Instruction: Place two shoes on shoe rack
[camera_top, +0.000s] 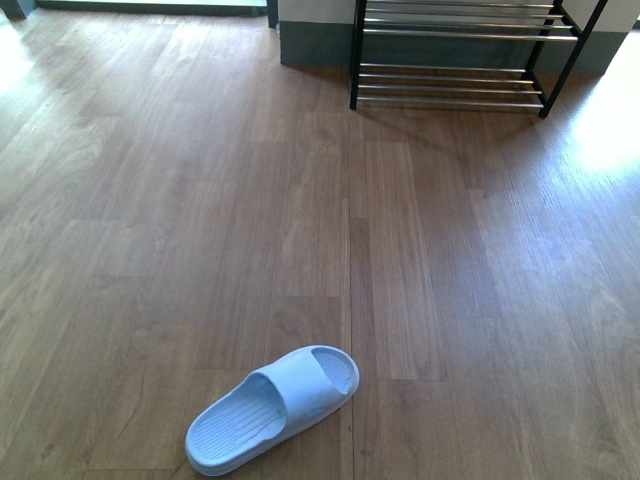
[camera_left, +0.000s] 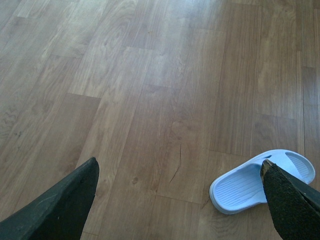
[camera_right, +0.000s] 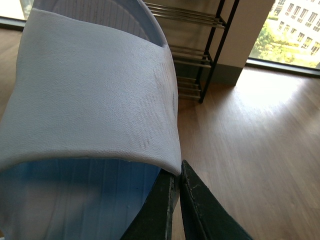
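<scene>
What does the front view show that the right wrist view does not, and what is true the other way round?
Only the front view shows a loose slide lying on the wooden floor, with no arm near it. Only the right wrist view shows a second slide, close up, pinched in the right gripper, and a window with greenery outside. Both show the shoe rack and the same floor.

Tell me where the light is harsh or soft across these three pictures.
Front view: sun glare bleaches the wooden floor beside the black-framed, chrome-barred shoe rack; the pale blue rubber slide is sharp. Left wrist view: uneven light, a soft pale sheen on the floor toward the top. Right wrist view: another pale blue slide looms close, shaded beneath its strap; the window is bright.
</scene>
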